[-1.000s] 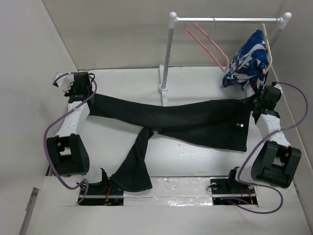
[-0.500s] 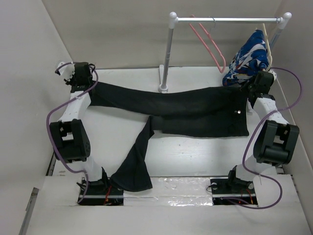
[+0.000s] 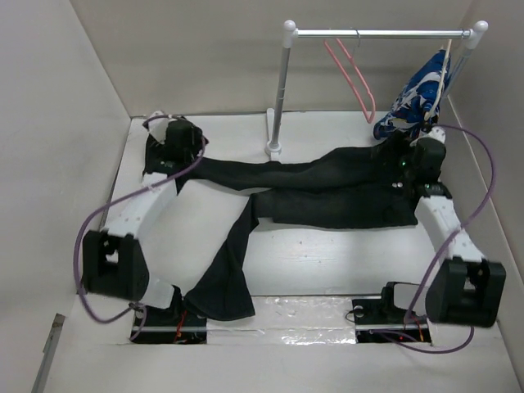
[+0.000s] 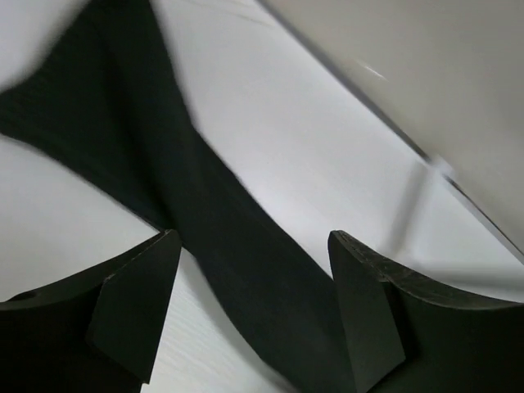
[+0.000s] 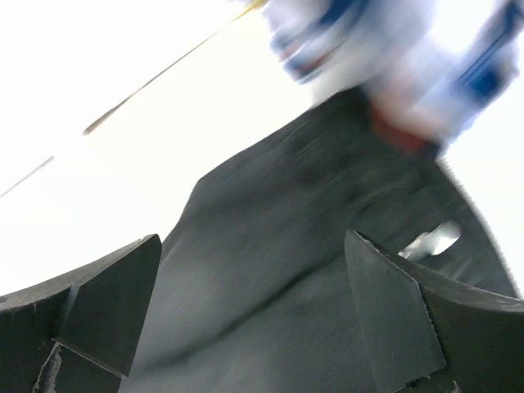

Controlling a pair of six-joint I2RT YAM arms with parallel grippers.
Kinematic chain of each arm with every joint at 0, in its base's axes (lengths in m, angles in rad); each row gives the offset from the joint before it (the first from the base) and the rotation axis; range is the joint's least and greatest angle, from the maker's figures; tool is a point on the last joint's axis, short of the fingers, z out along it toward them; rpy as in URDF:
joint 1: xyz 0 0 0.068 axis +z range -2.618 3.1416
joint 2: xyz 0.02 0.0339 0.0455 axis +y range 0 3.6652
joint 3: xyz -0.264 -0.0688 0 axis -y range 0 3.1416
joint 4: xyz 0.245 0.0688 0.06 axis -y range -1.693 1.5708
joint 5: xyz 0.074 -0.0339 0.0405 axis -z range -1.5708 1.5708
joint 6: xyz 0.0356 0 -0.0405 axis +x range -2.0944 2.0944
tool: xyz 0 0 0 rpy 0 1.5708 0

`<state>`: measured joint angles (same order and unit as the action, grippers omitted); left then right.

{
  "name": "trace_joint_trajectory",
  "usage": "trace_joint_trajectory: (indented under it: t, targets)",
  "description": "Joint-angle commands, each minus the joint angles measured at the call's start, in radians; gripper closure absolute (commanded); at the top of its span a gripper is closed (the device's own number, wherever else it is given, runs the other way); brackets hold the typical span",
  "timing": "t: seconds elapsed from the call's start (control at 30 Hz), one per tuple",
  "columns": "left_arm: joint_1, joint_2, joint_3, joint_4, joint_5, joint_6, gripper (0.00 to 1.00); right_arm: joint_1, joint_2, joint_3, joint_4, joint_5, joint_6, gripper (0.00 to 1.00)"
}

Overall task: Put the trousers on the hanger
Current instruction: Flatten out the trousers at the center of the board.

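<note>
The black trousers [image 3: 327, 192] lie slack across the table, waist at the right. One leg runs left and the other trails to the near edge [image 3: 223, 286]. My left gripper [image 3: 178, 147] hovers over the far-left leg end. In its wrist view the left gripper [image 4: 254, 286] is open, with the leg [image 4: 221, 221] lying loose below the fingers. My right gripper [image 3: 412, 160] is over the waist. In its wrist view the right gripper [image 5: 250, 303] is open above the fabric [image 5: 295, 246], beside a silvery button [image 5: 430, 241]. The pink hanger [image 3: 354, 78] hangs on the rail, apart from both grippers.
A white post [image 3: 279, 90] with a round foot [image 3: 274, 150] carries the metal rail [image 3: 377, 33] at the back. A blue, white and red garment [image 3: 419, 94] hangs at the rail's right end, just behind my right gripper. Walls close in at left and right.
Both grippers have gone from shut to open and let go of the trousers. The stretched cloth has dropped slack onto the table, and both arms have swung inward over it.
</note>
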<state>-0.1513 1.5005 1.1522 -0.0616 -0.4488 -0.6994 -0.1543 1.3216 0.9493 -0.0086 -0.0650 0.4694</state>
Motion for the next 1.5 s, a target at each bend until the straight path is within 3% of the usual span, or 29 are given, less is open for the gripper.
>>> trace_joint_trajectory:
  t: [0.0,0.03,0.1,0.13,0.17,0.2,0.23,0.27,0.3,0.33,0.43,0.47,0.5,0.57,0.7,0.93,0.97,1.03,1.07,1.1,1.13,1.27,1.47]
  targets:
    - [-0.118,-0.222,-0.093,0.014,0.108,-0.064,0.30,0.111,-0.181,-0.151,0.076,-0.022,-0.031,0.03]
    - [-0.151,-0.268,-0.180,0.055,0.131,-0.071,0.31,0.187,-0.229,-0.203,0.097,-0.033,-0.044,0.05]
    - [-0.151,-0.378,-0.261,0.114,0.189,-0.084,0.39,0.280,-0.352,-0.332,0.122,-0.045,-0.052,0.27]
    - [-0.151,-0.411,-0.311,0.121,0.226,-0.081,0.44,0.333,-0.384,-0.363,0.122,-0.074,-0.054,0.43]
    - [-0.151,-0.436,-0.327,0.117,0.245,-0.072,0.51,0.466,-0.438,-0.421,0.133,-0.084,-0.051,0.72]
    - [-0.151,-0.478,-0.335,0.106,0.269,-0.063,0.65,0.545,-0.455,-0.446,0.142,-0.085,-0.028,0.90]
    - [-0.151,-0.500,-0.347,0.076,0.319,-0.036,0.72,0.629,-0.470,-0.467,0.148,-0.064,-0.019,1.00]
    - [-0.151,-0.520,-0.358,0.065,0.340,-0.025,0.80,0.814,-0.478,-0.487,0.163,-0.041,-0.009,1.00]
    - [-0.151,-0.566,-0.370,0.065,0.355,-0.017,0.89,0.907,-0.470,-0.506,0.165,-0.009,0.001,1.00]
    - [-0.151,-0.591,-0.396,0.054,0.372,-0.012,0.91,0.994,-0.455,-0.509,0.167,0.055,0.027,1.00]
    - [-0.151,-0.666,-0.411,0.011,0.380,0.021,0.92,1.292,-0.356,-0.494,0.179,0.178,0.092,0.61]
    - [-0.151,-0.675,-0.407,-0.001,0.384,0.047,0.91,1.350,-0.322,-0.483,0.177,0.203,0.107,0.40]
    - [-0.151,-0.687,-0.402,-0.016,0.392,0.060,0.89,1.395,-0.288,-0.472,0.174,0.217,0.120,0.34]
    - [-0.151,-0.698,-0.393,-0.047,0.418,0.074,0.87,1.504,-0.176,-0.449,0.218,0.246,0.173,0.30]
    - [-0.151,-0.749,-0.399,-0.049,0.444,0.096,0.83,1.565,0.039,-0.399,0.332,0.211,0.227,0.29]
    - [-0.151,-0.799,-0.361,-0.102,0.421,0.143,0.80,1.630,0.283,-0.192,0.378,0.191,0.226,0.33]
    - [-0.151,-0.803,-0.352,-0.109,0.421,0.150,0.79,1.630,0.295,-0.176,0.371,0.198,0.222,0.38]
    - [-0.151,-0.825,-0.348,-0.109,0.421,0.152,0.79,1.630,0.329,-0.127,0.368,0.215,0.201,0.54]
    - [-0.151,-0.833,-0.351,-0.104,0.423,0.152,0.79,1.621,0.340,-0.110,0.358,0.221,0.193,0.77]
    - [-0.151,-0.850,-0.352,-0.103,0.421,0.152,0.78,1.604,0.352,-0.092,0.352,0.226,0.186,0.93]
    - [-0.151,-0.858,-0.350,-0.106,0.409,0.153,0.78,1.592,0.378,-0.052,0.348,0.228,0.173,1.00]
    - [-0.151,-0.876,-0.328,-0.133,0.389,0.169,0.77,1.506,0.465,0.060,0.351,0.202,0.124,1.00]
    - [-0.151,-0.864,-0.353,-0.150,0.332,0.120,0.57,1.290,0.623,0.352,0.308,0.099,0.072,1.00]
